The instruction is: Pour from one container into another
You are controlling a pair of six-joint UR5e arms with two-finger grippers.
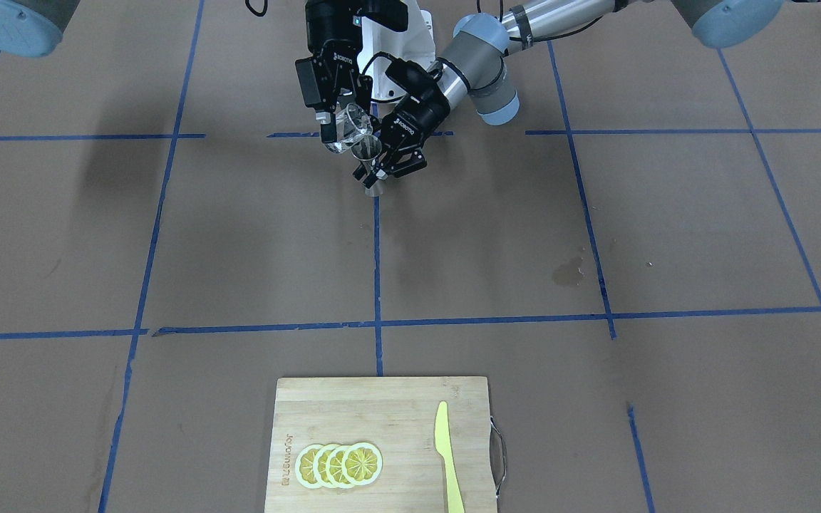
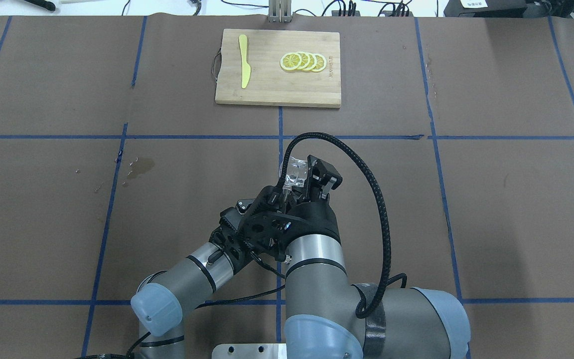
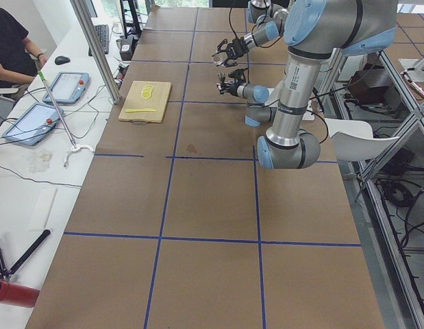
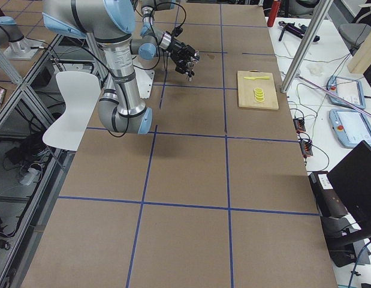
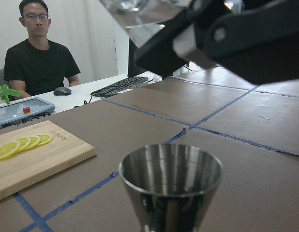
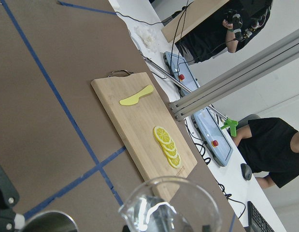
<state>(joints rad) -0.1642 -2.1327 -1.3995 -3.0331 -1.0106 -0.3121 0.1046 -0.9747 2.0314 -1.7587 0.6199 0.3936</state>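
The right end effector [image 1: 345, 130] is clamped on the glass cup [image 1: 353, 122], which is tipped with its lip just above the steel jigger [image 1: 367, 150]. The left end effector [image 1: 380, 169] grips the jigger. Pouring looks to be underway, though I can't make out a stream or a fill level. Emptying and righting the cup seem left.

Silver arms [image 2: 312, 249], blue joint caps [image 2: 155, 309], black cable [image 2: 379, 199]

Robotics lab, blue-taped table [image 3: 212, 205], teach pendants [image 3: 66, 87], alu. frame [image 3: 94, 48]
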